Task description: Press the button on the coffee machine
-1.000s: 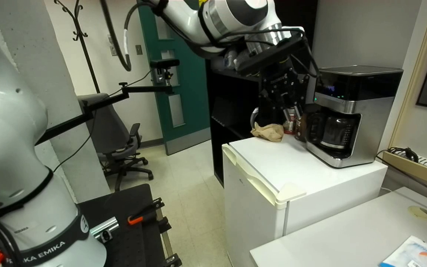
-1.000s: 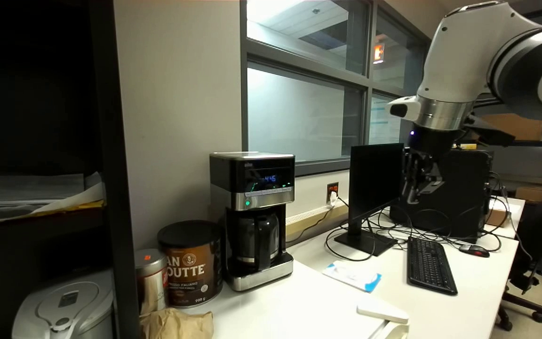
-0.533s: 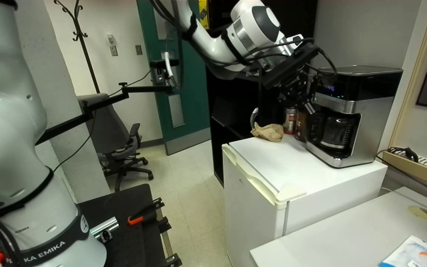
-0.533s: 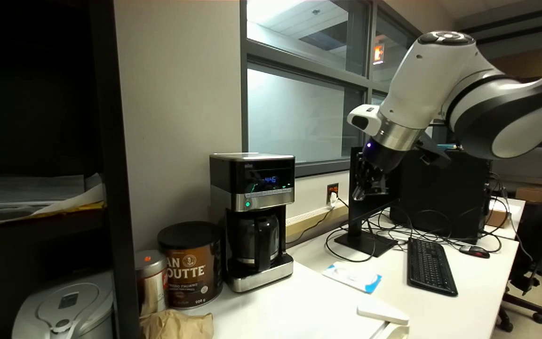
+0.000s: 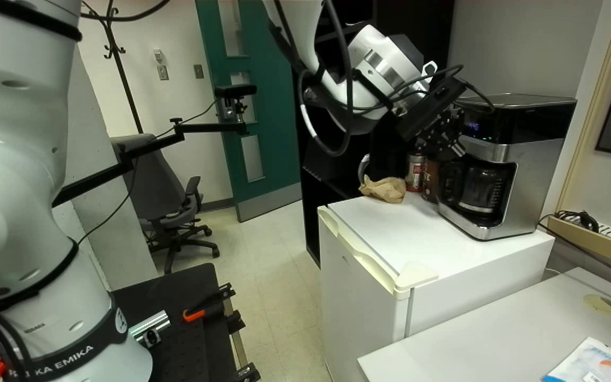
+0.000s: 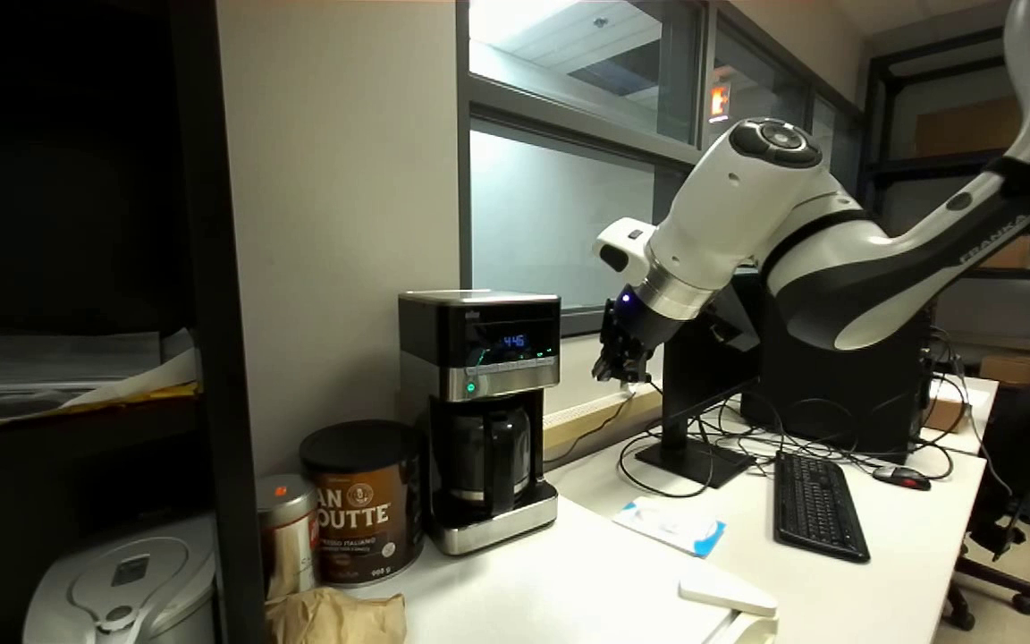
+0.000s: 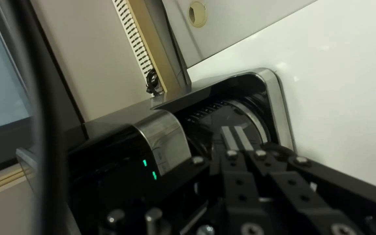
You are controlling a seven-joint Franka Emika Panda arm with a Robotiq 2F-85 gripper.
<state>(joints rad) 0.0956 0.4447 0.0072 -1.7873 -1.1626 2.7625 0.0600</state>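
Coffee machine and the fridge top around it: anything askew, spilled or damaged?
No spill or damage shows. The coffee machine stands upright, its carafe in place. Only the crumpled brown paper beside the small tin on the fridge looks odd: like discarded wrapping, perhaps.

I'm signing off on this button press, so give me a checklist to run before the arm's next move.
1. Coffee machine powered: ok; its display is lit.
2. Carafe in place inside the machine: ok.
3. End effector off the machine: ok; an exterior view shows a gap.
4. End effector shut for pressing: ok; jaws look together in the wrist view.
5. Aim at the button row: not ok; in the wrist view the fingertips overlap the carafe.
6. Which one to press: cannot tell; labels are too small to read.
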